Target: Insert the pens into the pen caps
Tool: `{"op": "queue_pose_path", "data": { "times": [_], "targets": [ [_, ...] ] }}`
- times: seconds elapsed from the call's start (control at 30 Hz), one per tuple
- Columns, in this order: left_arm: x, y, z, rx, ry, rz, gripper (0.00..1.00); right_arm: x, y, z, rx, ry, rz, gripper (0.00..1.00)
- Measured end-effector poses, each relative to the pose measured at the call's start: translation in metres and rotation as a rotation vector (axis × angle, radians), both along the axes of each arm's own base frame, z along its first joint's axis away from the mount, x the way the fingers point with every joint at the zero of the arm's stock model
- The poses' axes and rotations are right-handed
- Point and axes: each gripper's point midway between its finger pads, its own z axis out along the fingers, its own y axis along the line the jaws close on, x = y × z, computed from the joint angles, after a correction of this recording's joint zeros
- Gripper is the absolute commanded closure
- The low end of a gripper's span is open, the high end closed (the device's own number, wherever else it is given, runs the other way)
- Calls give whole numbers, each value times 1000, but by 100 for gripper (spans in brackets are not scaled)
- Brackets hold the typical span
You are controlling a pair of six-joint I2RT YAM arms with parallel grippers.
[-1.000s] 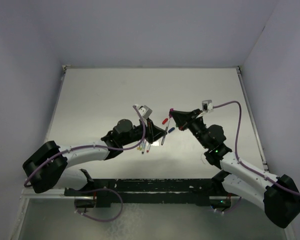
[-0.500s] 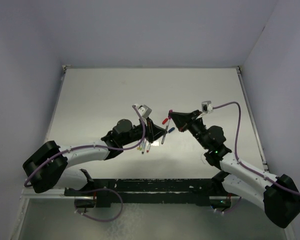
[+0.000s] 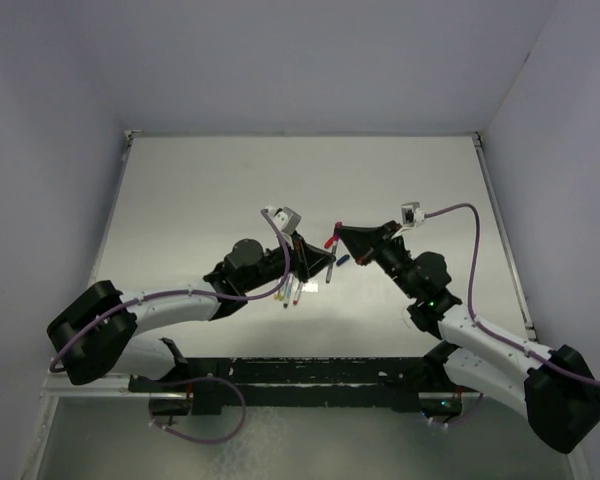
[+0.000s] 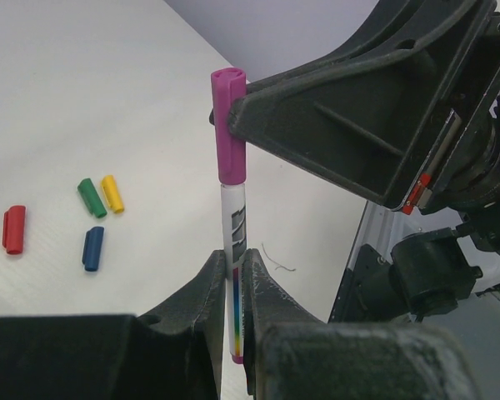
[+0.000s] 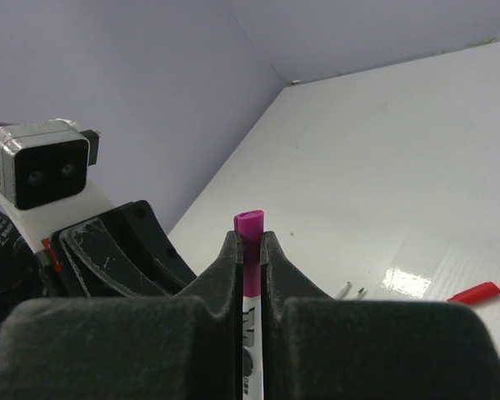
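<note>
My left gripper [image 4: 235, 265] is shut on the lower barrel of a grey-white pen [image 4: 235, 229], which stands upright in the left wrist view. A purple cap [image 4: 230, 125] sits on the pen's top end. My right gripper [image 5: 250, 243] is shut on that purple cap [image 5: 250, 223], with the pen barrel [image 5: 252, 333] running down between its fingers. In the top view the two grippers [image 3: 325, 268] [image 3: 342, 240] meet at the table's middle. Red [image 4: 13, 229], green [image 4: 91, 197], yellow [image 4: 112, 192] and blue [image 4: 93, 247] caps lie loose on the table.
Several uncapped pens [image 3: 292, 292] lie on the table under the left gripper; two of their tips [image 5: 343, 290] show in the right wrist view, near the red cap [image 5: 473, 292]. The left wrist camera [image 5: 42, 171] is close to the right gripper.
Both grippers have shifted slightly around the table's middle, staying together on the pen and the purple cap. Nothing was let go.
</note>
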Motion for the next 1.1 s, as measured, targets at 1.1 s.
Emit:
{"op": "queue_pose_path", "data": {
  "times": [1.1],
  "targets": [
    [10, 5, -2, 67, -78, 45, 100, 0, 7, -9, -44, 28, 0, 100]
  ]
}}
